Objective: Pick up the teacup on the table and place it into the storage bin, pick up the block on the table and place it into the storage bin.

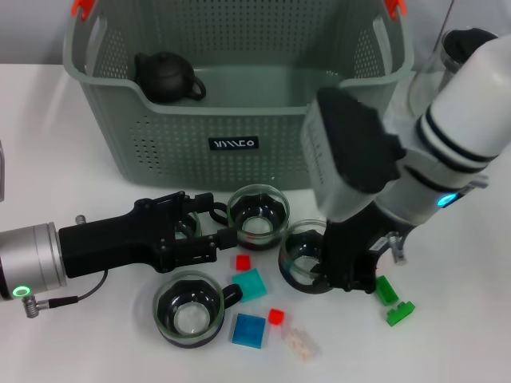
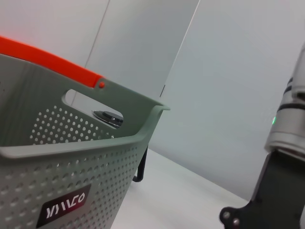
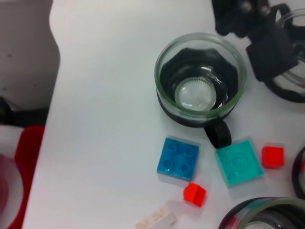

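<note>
Head view: the storage bin stands at the far side of the table, a dark teapot already in its far-left corner. Near it sit glass teacups: a middle cup just before the bin, a near cup toward the left, a right cup under the right arm. The left gripper is held above the table, its fingers spread apart above a further cup that its body mostly hides; the fingertips appear just beside the middle cup. Closing or lifting here should clear that neighbour. The right gripper is at the right cup; cannot tell how its fingers stand. Blocks scatter near: a blue block, a teal block, two small red ones and green pieces at right, close enough to be swept by a careless descent.
</note>
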You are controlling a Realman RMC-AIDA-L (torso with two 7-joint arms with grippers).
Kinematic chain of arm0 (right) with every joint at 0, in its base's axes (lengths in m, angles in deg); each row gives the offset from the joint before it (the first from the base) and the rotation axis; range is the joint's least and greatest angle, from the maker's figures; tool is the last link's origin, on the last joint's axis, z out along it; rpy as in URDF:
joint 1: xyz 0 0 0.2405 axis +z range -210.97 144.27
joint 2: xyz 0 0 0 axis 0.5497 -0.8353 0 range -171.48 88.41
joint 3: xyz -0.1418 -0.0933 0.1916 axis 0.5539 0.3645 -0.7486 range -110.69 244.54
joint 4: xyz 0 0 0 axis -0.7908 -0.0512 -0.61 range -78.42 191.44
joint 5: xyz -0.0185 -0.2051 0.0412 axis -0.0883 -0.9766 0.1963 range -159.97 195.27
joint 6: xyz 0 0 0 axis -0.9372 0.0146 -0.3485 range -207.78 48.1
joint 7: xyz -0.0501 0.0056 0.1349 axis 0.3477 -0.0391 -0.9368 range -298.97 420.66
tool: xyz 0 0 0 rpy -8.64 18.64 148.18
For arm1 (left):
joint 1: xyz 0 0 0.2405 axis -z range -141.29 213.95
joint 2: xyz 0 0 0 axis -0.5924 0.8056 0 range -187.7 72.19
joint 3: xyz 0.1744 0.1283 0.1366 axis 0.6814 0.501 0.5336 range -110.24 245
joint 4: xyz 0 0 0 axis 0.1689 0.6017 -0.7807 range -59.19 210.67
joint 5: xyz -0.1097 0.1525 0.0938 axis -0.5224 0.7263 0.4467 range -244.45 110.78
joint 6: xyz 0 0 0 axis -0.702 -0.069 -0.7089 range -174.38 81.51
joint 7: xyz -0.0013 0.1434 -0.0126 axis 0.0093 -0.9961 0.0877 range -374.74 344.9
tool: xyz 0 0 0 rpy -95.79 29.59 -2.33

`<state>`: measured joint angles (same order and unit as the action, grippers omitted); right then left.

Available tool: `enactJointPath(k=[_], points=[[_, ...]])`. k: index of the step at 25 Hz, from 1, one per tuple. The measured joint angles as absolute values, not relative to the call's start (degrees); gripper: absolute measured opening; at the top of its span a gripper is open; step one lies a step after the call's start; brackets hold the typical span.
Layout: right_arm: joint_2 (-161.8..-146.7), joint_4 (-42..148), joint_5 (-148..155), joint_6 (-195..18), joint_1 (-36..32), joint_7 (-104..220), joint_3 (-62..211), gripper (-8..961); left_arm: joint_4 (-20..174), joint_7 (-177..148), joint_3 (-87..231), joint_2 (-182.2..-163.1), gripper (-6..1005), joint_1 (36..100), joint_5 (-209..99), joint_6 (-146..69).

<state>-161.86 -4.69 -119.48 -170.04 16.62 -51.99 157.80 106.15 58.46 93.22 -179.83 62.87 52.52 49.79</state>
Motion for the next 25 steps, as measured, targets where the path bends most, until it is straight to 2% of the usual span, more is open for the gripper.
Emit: enactJointPath(k=[13, 25], points=[[-160.97, -13.44, -120.61, -185.89, 17.08, -52.01, 138.75, 54, 106.20, 58.47, 93.22, -179.83, 829, 62.88, 52.84, 50.37], [-161.30, -21.58, -119.96, -192.23, 25.24, -53.07, 122.77, 54, 106.10, 58.46, 93.46, -179.83, 830, 63.20, 52.87, 50.51]])
